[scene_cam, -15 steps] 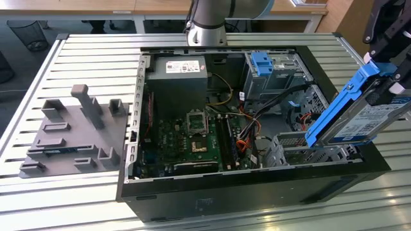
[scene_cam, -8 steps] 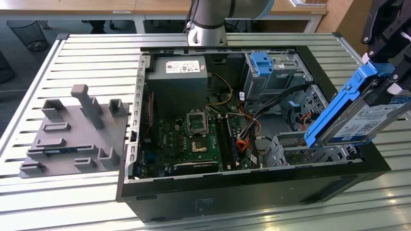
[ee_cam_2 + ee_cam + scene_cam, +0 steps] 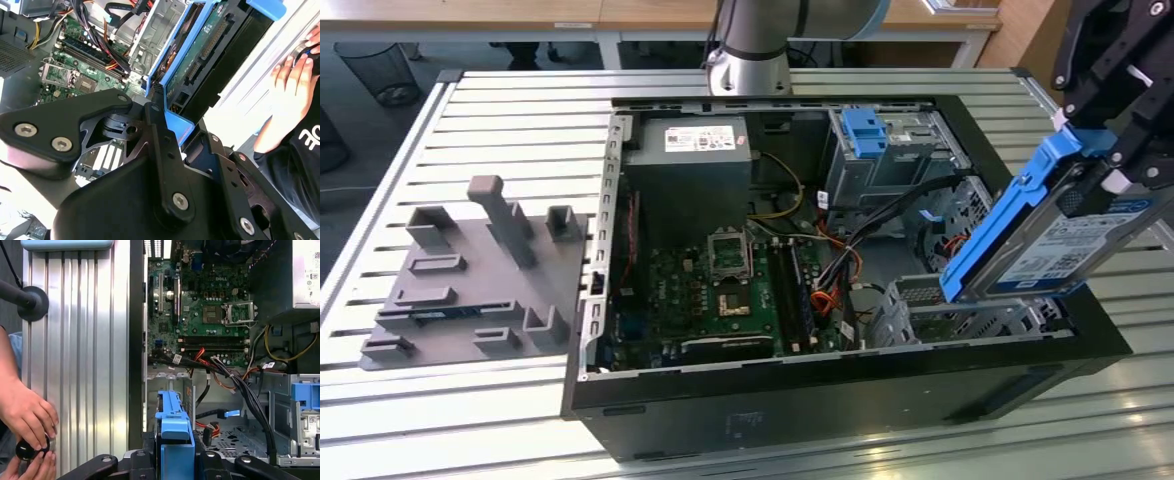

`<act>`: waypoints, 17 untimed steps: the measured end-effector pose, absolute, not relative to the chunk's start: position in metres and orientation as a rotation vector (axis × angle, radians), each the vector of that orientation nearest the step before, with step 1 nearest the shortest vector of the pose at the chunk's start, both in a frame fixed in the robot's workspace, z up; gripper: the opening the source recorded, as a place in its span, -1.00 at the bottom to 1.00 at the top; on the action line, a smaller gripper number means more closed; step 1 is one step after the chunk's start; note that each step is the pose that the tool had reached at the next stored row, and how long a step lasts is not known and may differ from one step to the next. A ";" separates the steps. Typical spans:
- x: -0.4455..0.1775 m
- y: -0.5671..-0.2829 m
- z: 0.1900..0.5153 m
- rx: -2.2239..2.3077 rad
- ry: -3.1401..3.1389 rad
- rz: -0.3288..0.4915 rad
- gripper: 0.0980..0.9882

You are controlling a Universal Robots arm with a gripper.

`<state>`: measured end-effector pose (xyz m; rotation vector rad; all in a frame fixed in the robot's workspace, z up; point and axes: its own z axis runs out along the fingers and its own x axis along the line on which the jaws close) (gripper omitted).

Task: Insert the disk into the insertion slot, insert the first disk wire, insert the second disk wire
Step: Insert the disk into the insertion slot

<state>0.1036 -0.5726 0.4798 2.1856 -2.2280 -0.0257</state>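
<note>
Exterior view: the black gripper (image 3: 1110, 165) grasps the flat silver-grey, blue-framed disk (image 3: 1051, 245), tilted above the low perforated-metal insertion slot (image 3: 961, 312), not yet in. Second wrist view: its fingers (image 3: 161, 125) clamp the blue frame. First wrist view: the slot lies open beneath the disk; both wire steps likely undone.

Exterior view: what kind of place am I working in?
Probably a robotics lab workbench: an open computer case sits on a slatted aluminium table beside a grey fixture plate, and the tool holds the disk over it.

Exterior view: high, oblique, over computer case (image 3: 854, 400). Both wrist views: close behind disk (image 3: 200, 55) (image 3: 175, 432), sharing motherboard (image 3: 85, 80) (image 3: 200, 315).
</note>
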 end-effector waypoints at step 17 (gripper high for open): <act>0.092 -0.564 0.467 2.188 -2.232 -0.020 -0.40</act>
